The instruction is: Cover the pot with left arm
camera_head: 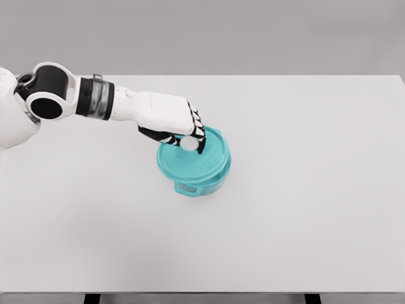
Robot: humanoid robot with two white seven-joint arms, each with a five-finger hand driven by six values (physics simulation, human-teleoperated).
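- Lid (193, 161), teal, round, sitting on the teal pot (212, 183) a little left of the table's (316, 190) middle; shifted slightly toward the near left, so not quite seated square, to judge by the double rim line at the right.
- Left hand (185, 130) over the lid's centre, fingers (200, 136) curled around the pale knob (188, 144), grasping it.
- Right arm nowhere in view.
- Handling, as a guess: rigid, smooth, probably light for one hand; likely to slide on the pot's rim if nudged sideways.
- Best hold: the knob at the centre, pinched from above; pot's side handle (185, 188) at the near edge, of no use for the lid.
- Writing, brands, labels: none to be seen on lid, pot or table.
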